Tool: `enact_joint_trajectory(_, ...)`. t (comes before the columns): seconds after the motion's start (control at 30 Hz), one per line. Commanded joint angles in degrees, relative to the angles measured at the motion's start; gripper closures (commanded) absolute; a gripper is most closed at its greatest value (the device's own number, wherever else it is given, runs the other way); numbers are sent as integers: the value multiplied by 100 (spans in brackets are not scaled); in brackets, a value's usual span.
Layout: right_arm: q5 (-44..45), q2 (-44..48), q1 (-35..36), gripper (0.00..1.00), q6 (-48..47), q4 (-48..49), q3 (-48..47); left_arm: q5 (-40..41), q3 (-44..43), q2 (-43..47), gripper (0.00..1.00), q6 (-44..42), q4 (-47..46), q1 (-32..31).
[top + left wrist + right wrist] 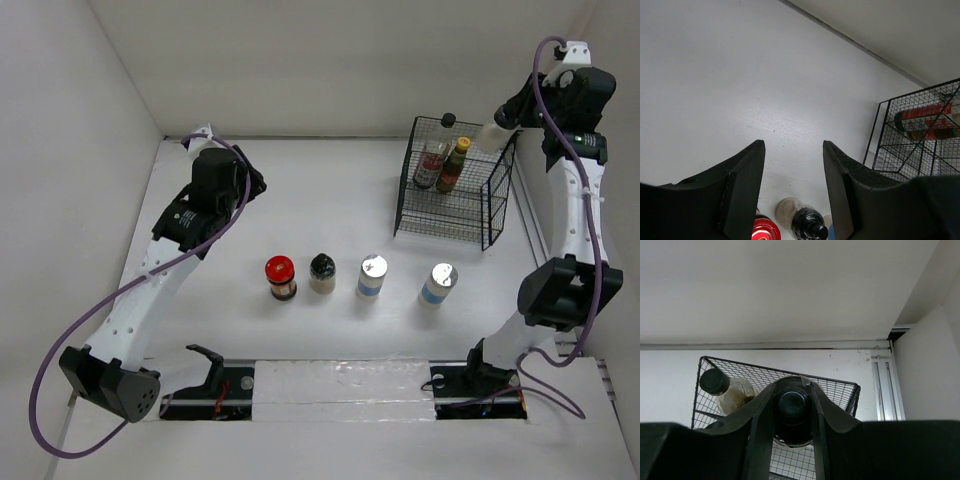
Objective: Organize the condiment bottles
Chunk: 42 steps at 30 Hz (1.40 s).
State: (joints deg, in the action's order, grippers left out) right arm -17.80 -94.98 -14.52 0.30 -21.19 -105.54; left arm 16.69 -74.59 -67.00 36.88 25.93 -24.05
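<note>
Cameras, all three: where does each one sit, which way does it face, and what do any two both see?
Top external: above and behind the arm bases, looking down on the table; left arm and right arm both show.
Left wrist: on the left arm, facing across the table toward the black wire basket, past its open left gripper.
Right wrist: above the basket, angled down toward the back wall; right gripper clamps the cream black-capped bottle.
Shared: all three see the basket.

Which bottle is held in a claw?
The cream black-capped bottle, pinched in the right claw over the wire basket; no other bottle is gripped.
</note>
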Motion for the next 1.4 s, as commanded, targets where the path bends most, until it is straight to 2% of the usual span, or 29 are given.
enact_joint_trajectory(0.0,-65,59,2,100,33,686,-29,-8,-126,21,54,-76,-159,-29)
enact_joint_trajectory(0.33,93,-161,-51,100,-73,1530,657,-8,-126,-32,54,-76,-159,-29)
enact_joint_trajectory(0.53,488,-223,10,100,-178,1890,965,-60,-126,-85,54,-76,-159,-29)
enact_joint_trajectory(0.83,805,-828,310,99,-416,1610,1334,-60,-74,-137,54,-76,-211,-29)
enact_joint_trajectory(0.9,805,-978,363,98,-477,1381,1255,-60,-21,-138,52,-76,-211,-29)
enact_joint_trajectory(1.0,1015,-1110,494,92,-478,1188,1176,-113,102,-138,44,-76,-211,-29)
enact_joint_trajectory(1.07,1077,-1110,564,80,-478,1187,1237,-113,154,-138,42,-76,-211,-29)
enact_joint_trajectory(1.13,1217,-1110,565,74,-478,1126,1237,-174,225,-138,40,-24,-211,-29)
enact_joint_trajectory(1.23,1340,-1110,617,56,-416,977,1237,-175,287,-138,40,-23,-264,-29)
enact_joint_trajectory(1.27,1393,-1023,617,46,-416,924,1237,-175,287,-138,40,-23,-325,-29)
enact_joint_trajectory(1.3,1394,-944,617,39,-347,924,1237,-175,287,-138,40,-23,-326,-29)
enact_joint_trajectory(1.37,1560,-751,617,29,-346,924,1237,-175,287,-138,40,-23,-326,-29)
